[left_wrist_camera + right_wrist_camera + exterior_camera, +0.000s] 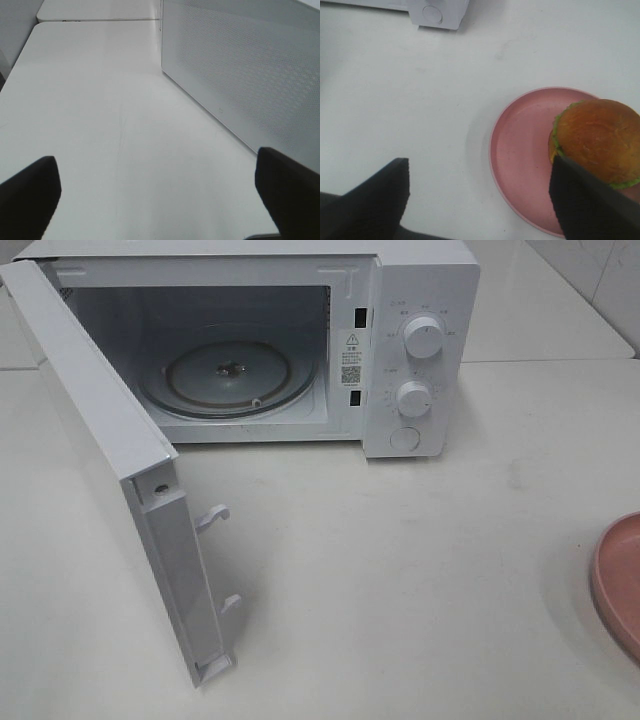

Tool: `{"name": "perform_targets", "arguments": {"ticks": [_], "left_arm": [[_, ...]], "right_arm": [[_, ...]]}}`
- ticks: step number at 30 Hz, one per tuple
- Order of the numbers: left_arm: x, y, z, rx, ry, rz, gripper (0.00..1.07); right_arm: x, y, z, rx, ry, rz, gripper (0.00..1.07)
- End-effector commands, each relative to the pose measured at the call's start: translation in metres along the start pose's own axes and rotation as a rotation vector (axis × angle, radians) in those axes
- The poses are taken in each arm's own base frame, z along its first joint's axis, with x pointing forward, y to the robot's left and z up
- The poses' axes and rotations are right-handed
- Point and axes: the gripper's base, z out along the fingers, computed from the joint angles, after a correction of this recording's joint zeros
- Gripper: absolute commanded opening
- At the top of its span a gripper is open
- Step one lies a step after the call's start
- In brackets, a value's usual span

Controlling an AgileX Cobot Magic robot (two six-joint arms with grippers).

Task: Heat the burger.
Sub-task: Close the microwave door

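A wide white worktop [420,570] is seen in all three views, and everything is carried by it. At the back of it a white microwave oven [300,340] is placed, with its cavity open to the front. Its door [110,460] is swung fully out toward the left side of the exterior high view, and two small latch hooks [212,515] are seen on the free edge of the door. In the left wrist view the perforated panel of the door [245,70] is shown standing beside the left end effector.

Inside the cavity a round glass turntable [232,378] is lying flat, and nothing is seen on it. On the control panel at the right two round knobs [424,338] are mounted one above the other, with a round button below them.

A pink plate [520,150] is resting on the worktop, well apart from the oven; only its edge [618,580] is caught at the right border of the exterior high view. The burger [600,140] is sitting on this plate, toward one side of it, with its brown bun on top and a green lettuce edge below.

The left end effector [157,192] is held released above the bare worktop, its dark fingers [30,195] spread wide with nothing between them. The right end effector [480,197] is released as well, above the near rim of the plate; one finger [585,205] is overlapping the burger in the picture, but whether it is touching cannot be told.
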Motion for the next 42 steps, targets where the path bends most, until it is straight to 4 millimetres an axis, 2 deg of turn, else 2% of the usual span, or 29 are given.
{"name": "perform_targets", "arguments": {"ticks": [1, 8, 15, 42], "left_arm": [[0.0, 0.0, 0.0, -0.003, -0.014, -0.007, 0.98], [0.0, 0.0, 0.0, -0.003, -0.014, -0.007, 0.98], [0.0, 0.0, 0.0, -0.003, -0.014, -0.007, 0.98], [0.0, 0.0, 0.0, -0.003, -0.014, -0.006, 0.98]], "right_arm": [[0.007, -0.001, -0.006, 0.038, -0.048, 0.021, 0.76], [0.016, -0.001, -0.011, 0.063, -0.083, 0.038, 0.76], [0.028, 0.0, -0.025, 0.125, -0.206, 0.072, 0.75], [0.028, 0.0, -0.025, 0.135, -0.203, 0.077, 0.75]]}}
